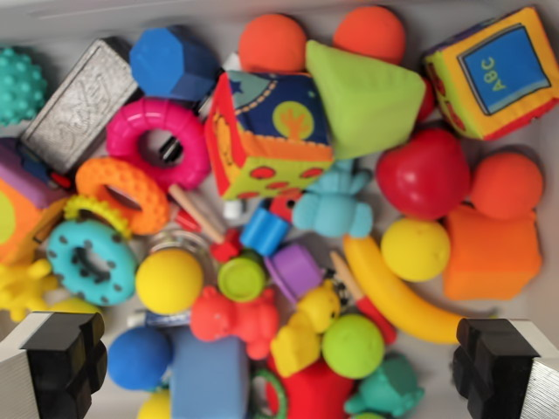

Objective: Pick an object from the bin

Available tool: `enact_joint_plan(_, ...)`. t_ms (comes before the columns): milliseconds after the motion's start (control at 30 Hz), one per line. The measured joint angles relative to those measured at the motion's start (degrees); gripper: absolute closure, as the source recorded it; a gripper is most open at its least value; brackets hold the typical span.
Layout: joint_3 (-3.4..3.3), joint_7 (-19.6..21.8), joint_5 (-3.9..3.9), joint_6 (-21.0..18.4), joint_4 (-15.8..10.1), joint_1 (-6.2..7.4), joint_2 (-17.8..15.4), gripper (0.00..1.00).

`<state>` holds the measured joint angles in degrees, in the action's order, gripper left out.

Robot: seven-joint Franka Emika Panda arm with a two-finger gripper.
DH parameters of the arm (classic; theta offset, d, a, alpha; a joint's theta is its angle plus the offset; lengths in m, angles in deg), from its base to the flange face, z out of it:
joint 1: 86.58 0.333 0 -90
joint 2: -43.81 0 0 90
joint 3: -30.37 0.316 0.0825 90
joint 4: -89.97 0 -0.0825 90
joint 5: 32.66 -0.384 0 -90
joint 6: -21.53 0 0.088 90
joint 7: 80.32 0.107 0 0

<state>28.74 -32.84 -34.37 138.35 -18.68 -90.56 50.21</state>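
I look straight down into a bin full of several bright toys. My gripper (275, 367) hangs above them, open, with its black fingertips (61, 358) at the lower left and lower right corners of the wrist view. Nothing is held between them. Between the fingers lie a red bear (231, 319), a yellow duck (306, 327), a green ball (353, 345) and a blue block (208, 380). A fabric cube (266, 131) and a green wedge (362, 96) fill the middle top.
A yellow banana (397, 297), a red apple (424, 175), an orange block (489, 253) and an ABC cube (493, 70) sit right. Pink (157, 140), orange (122, 192) and teal rings (87, 262) crowd the left. The pale bin wall (52, 17) runs along the top.
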Motion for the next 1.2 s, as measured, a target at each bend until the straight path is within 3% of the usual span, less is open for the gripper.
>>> enact_joint_plan(567, 0.01, -3.5, 0.00, 0.6, -0.4, 0.00, 0.5, 0.00)
enact_joint_plan(1200, 0.07, -10.0, 0.00, 2.0, -1.1, 0.01, 1.3, 0.00)
